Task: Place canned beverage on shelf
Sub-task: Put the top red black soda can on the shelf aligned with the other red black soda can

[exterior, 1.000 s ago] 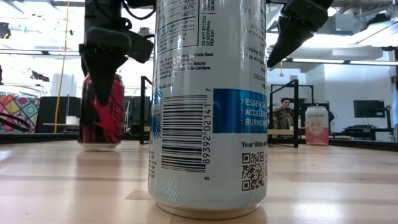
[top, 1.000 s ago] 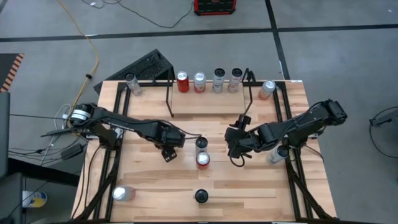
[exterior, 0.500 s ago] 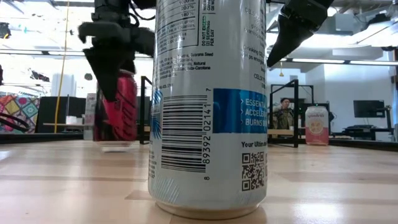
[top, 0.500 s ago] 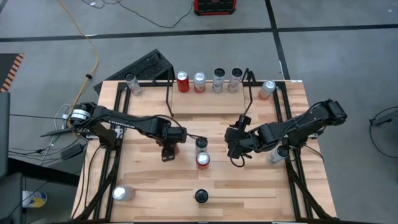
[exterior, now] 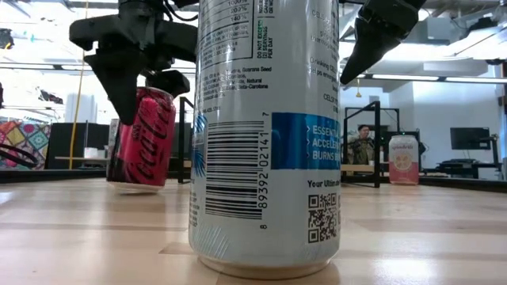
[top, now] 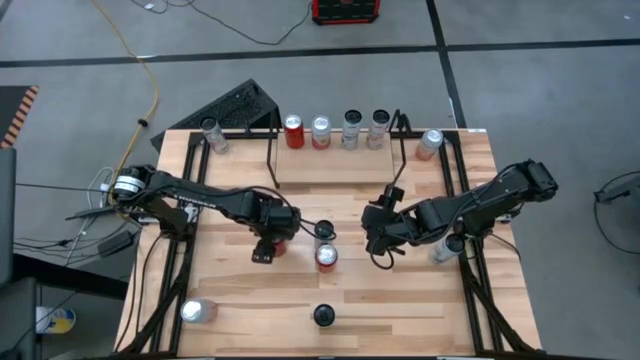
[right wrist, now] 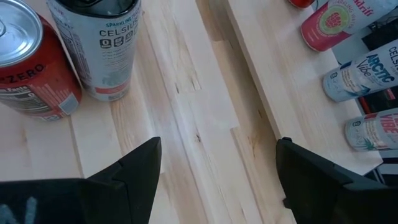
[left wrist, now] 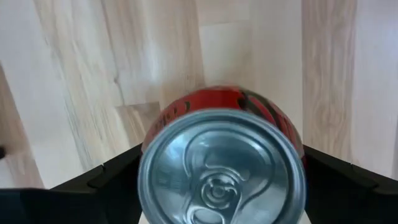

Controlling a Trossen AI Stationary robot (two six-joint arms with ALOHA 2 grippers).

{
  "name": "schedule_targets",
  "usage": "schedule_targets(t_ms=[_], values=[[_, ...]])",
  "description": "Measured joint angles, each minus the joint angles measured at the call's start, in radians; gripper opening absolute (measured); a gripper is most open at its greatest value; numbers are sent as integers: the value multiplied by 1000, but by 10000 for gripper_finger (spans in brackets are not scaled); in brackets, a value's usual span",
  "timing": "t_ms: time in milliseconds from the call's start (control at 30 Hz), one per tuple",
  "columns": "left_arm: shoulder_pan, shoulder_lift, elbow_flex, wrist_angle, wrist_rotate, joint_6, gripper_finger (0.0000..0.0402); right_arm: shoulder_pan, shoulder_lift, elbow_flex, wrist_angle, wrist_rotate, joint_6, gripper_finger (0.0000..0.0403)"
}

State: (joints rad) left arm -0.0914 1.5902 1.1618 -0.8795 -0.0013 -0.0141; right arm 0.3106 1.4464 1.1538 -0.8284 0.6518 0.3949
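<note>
The left gripper (top: 268, 240) sits over the table (top: 240, 300) left of centre, its fingers (left wrist: 93, 186) straddling a red can (exterior: 142, 138) that leans tilted, base on the wood; whether they clamp it cannot be told. Two more cans (top: 324, 246) stand just beside it at mid-table. The shelf (top: 335, 150) runs along the far edge with four cans (top: 336, 131) in a row. The right gripper (top: 378, 240) hovers right of centre, fingers (right wrist: 140, 174) spread wide, holding nothing.
</note>
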Motion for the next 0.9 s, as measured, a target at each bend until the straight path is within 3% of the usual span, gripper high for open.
schedule_targets(t_ms=[467,733,900], values=[[2,-1,8,-41,6,-101,331,-6,0,0,0,0,-3,290],[2,-1,136,-180,6,-145,332,-6,0,0,0,0,-3,290],[2,-2,185,-159,19,-318,332,-6,0,0,1,0,0,290]])
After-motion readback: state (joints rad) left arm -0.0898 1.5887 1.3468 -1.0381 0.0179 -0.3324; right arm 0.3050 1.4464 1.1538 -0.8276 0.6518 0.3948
